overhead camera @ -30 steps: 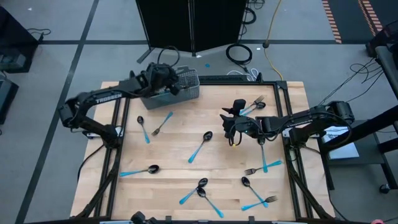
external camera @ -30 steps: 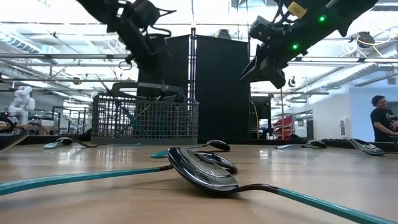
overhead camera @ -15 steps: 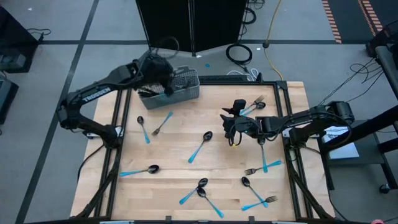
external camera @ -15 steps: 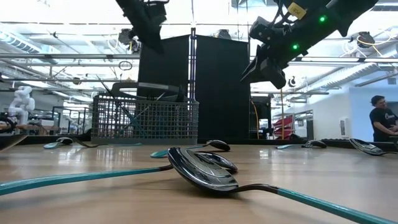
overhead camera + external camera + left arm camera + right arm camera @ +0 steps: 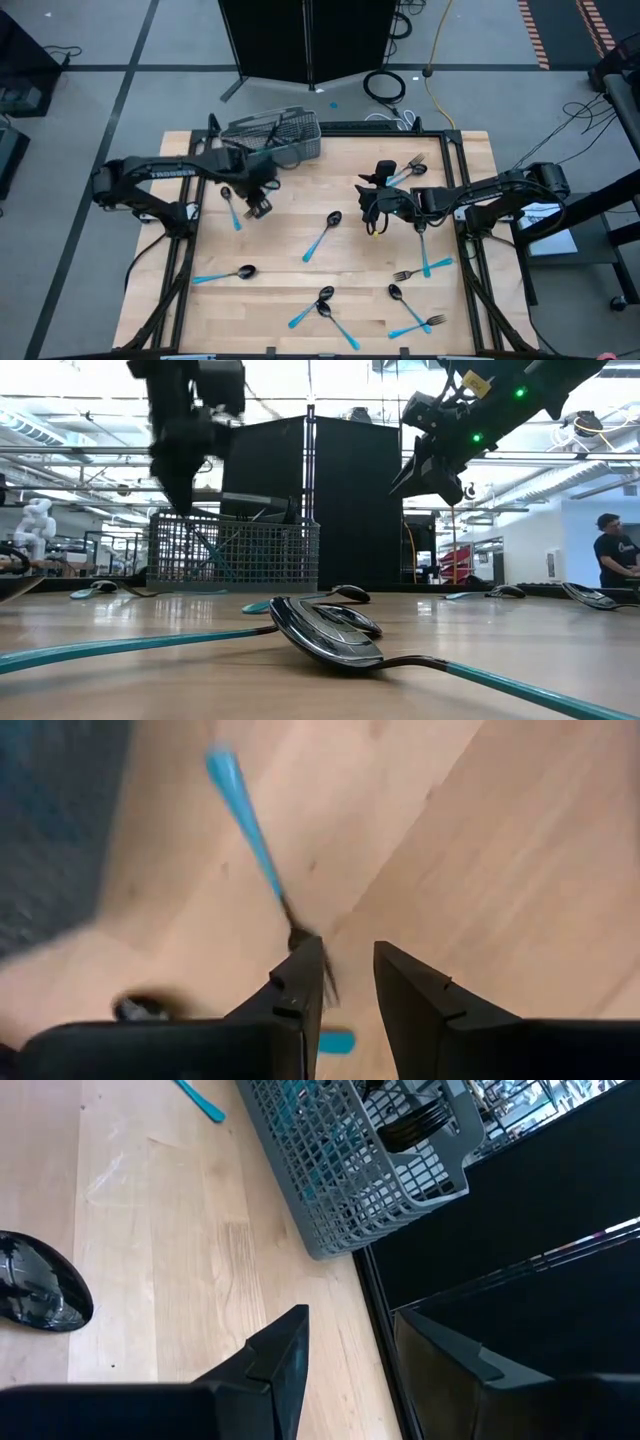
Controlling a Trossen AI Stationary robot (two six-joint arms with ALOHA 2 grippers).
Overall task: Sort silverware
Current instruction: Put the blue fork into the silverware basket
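Over by the wire basket [image 5: 272,138] is where things just changed: half a second back the left arm was hanging right above it, and now the left gripper [image 5: 257,205] has swung off it and dropped over the open wood of the table [image 5: 300,295], so my read is it's done with a drop-off and is going for the next piece. In the low view it's still hanging up above the tabletop with the basket behind it, not down at the wood yet.

Its jaws sit a little way apart with nothing between them. Just ahead of them lies a fork [image 5: 262,860], its dark head right at one fingertip, blue handle running away from the jaws. Looks like the next pick to me, but no grab has happened yet. A spoon [image 5: 230,207] lies just off to the side of the jaws.

The right gripper [image 5: 374,208] hasn't budged, parked mid-table and raised off it. Its jaws are open, holding nothing, with the basket well out ahead of them.

Basket already has a few pieces standing in it. Plenty of silverware is still loose: a spoon [image 5: 323,236] between the two grippers, a crossed pair [image 5: 322,305] near the front edge, more forks towards the right side. Long way to go, I'd say.
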